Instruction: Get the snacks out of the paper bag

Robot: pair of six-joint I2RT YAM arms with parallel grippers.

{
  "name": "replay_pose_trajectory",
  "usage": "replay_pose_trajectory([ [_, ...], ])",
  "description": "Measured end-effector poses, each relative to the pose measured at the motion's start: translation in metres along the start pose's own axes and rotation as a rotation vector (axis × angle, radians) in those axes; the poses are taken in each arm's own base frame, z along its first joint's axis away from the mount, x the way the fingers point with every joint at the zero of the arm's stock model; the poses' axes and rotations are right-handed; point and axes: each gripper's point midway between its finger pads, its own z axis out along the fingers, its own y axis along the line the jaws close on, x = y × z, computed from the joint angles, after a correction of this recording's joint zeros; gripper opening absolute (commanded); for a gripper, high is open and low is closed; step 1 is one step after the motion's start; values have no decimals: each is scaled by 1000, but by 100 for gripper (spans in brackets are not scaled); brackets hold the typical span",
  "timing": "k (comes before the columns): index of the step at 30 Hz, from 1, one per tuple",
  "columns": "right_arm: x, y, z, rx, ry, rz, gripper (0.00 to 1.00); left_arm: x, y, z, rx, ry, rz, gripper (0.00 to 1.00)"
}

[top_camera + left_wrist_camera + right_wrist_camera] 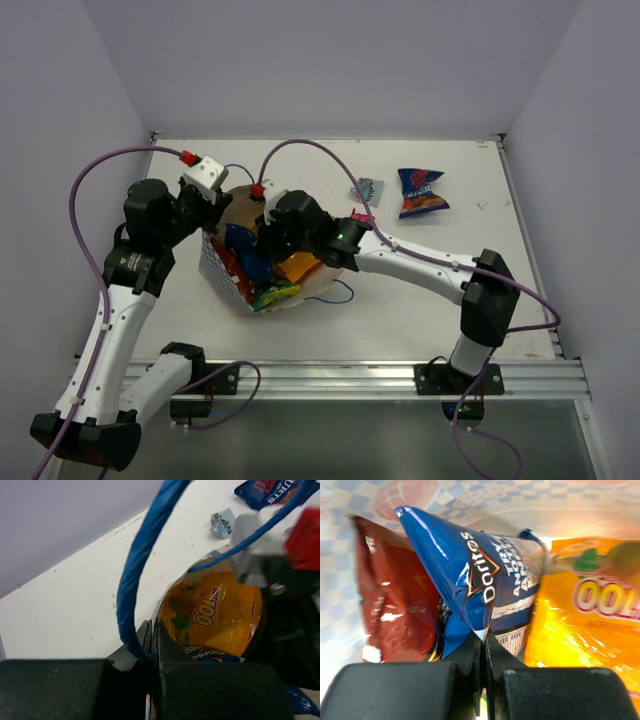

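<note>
The paper bag point(222, 276) stands upright at the table's middle left, mouth open upward. My left gripper point(212, 216) is shut on the bag's upper rim point(156, 611), beside a blue cord handle point(131, 575). My right gripper point(268, 240) reaches into the bag and is shut on the bottom corner of a blue packet point(480, 575). In the bag beside it are a red packet point(390, 605) and an orange packet point(590, 615), which also shows in the left wrist view point(215, 615). A green packet point(275, 295) shows at the bag's mouth.
A blue packet point(422, 192) and a tiny silvery-teal packet point(368, 189) lie on the table at the back right, outside the bag. The bag's other cord handle point(338, 292) sticks out from its rim. White walls enclose the table on three sides.
</note>
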Motion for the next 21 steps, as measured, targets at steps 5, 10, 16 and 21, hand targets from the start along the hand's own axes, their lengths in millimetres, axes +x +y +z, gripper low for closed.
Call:
replay_pose_trajectory([
  [5, -35, 13, -55, -16, -87, -53, 0, -2, 1, -3, -14, -8, 4, 0],
  [10, -93, 38, -148, -71, -291, -117, 0, -1, 5, -3, -32, -3, 3, 0],
  [16, -141, 27, -243, -6, -513, -168, 0, 0, 8, -3, -54, 0, 1, 0],
  [21, -164, -69, -305, 323, -643, -127, 0, 1, 10, -3, -65, 2, -12, 0],
])
